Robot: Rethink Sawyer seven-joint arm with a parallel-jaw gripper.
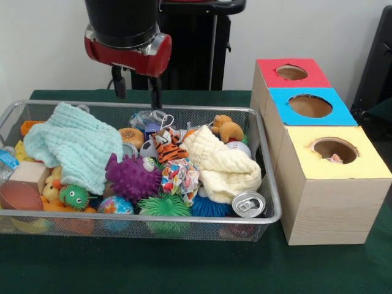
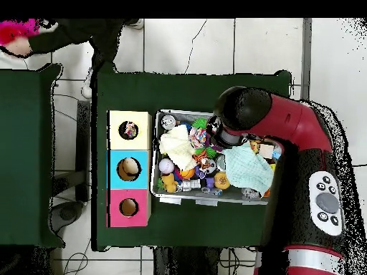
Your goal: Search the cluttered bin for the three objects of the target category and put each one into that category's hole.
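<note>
Partly buried patchwork bundle, open tool above bin, arm cropped

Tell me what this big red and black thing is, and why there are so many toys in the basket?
That is a robot arm. Its gripper, two dark fingers held apart, hangs above the wire basket with nothing in it. One picture looks across the table at the robot; the other looks straight down from above. The basket holds a mint cloth, a cream cloth, a purple spiky ball, a can and a small patchwork bundle. Beside it stand three boxes with round holes. The robot should drop such bundles into the yellow box's hole, where something colourful already shows.
</note>
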